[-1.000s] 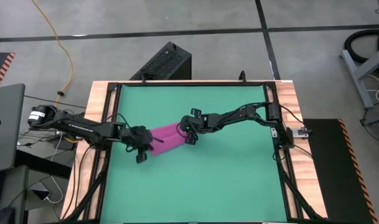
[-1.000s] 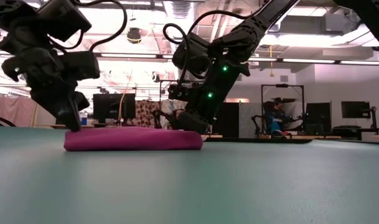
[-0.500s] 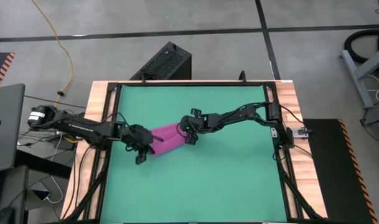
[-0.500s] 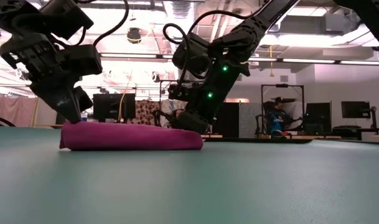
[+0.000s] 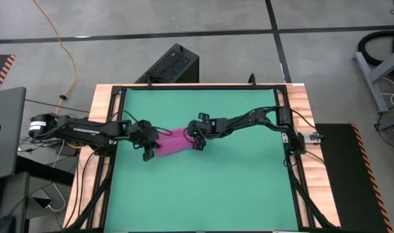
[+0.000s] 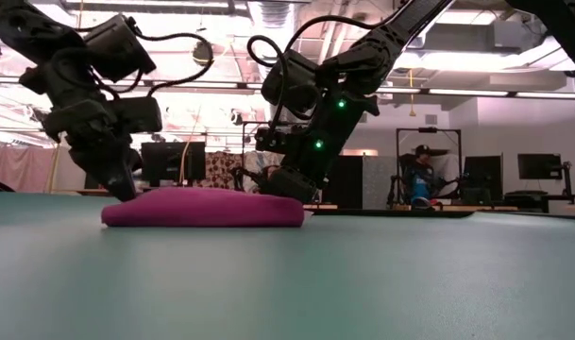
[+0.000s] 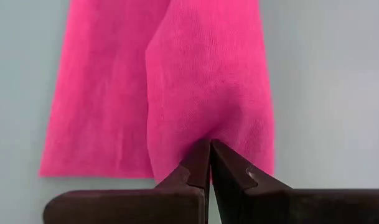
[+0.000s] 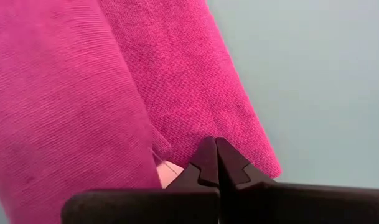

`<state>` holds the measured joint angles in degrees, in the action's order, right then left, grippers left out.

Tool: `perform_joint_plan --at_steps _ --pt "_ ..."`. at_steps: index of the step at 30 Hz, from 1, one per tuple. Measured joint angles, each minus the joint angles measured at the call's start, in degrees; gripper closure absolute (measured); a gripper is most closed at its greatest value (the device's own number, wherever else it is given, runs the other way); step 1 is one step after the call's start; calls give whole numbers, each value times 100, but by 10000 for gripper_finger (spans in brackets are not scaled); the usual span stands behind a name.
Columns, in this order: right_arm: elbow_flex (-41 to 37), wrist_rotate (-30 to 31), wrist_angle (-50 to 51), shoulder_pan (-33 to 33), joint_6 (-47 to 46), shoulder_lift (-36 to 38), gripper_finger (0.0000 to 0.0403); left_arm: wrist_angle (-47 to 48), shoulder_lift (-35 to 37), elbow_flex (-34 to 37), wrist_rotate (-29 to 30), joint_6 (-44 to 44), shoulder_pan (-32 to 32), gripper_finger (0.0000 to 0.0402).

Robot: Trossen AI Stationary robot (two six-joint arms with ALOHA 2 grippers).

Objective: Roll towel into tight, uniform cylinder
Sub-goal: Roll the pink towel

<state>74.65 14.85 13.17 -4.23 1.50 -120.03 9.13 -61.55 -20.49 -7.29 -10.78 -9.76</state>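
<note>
The magenta-pink towel (image 5: pixel 176 142) lies partly folded on the green mat (image 5: pixel 209 194), left of the mat's middle. In the low view it is a low, flat-bottomed mound (image 6: pixel 202 208). My left gripper (image 5: pixel 151 147) is shut at the towel's left end, seen also in the low view (image 6: pixel 126 194). My right gripper (image 5: pixel 196 141) is shut at the towel's right end, where the white tag (image 8: pixel 167 167) shows. The left wrist view shows an upper layer (image 7: pixel 208 74) lying over a wider lower layer (image 7: pixel 96 93). My left gripper (image 7: pixel 210 144) pinches the upper folded layer of the towel at its left end (image 7: pixel 221 127) between the two fingertips, slanting down from the table's left. The cloth puckers toward the tips. The towel rests on the mat. My right gripper (image 8: pixel 215 142) is shut on the towel's right-end edge (image 8: pixel 198 134), next to the white tag. It slants down from the table's right. The end stays low on the mat; how many layers it has cannot be told.
A black frame and wooden borders (image 5: pixel 300 116) surround the mat. A black box (image 5: pixel 174 65) stands beyond the far edge and a laptop (image 5: pixel 2 129) to the left. The mat's near half is bare green. A person (image 6: pixel 419 175) sits far behind the table.
My left gripper has gone toward the table's far edge, still shut on the towel's left end. That end rose briefly, then came down. The towel now looks shorter and more rounded on top. My right gripper and the right end have stayed put.
</note>
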Motion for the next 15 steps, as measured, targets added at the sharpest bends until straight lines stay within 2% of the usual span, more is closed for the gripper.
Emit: perform_joint_plan --at_steps 4,10,15 --pt "0 -2 0 0 -2 0 399 -31 -307 0 4 194 -144 401" --pt "0 -48 2 0 -2 0 398 -590 -891 -13 -236 278 -236 401" --pt "0 -59 2 0 -2 0 395 -678 -821 -15 -599 -124 -220 401"
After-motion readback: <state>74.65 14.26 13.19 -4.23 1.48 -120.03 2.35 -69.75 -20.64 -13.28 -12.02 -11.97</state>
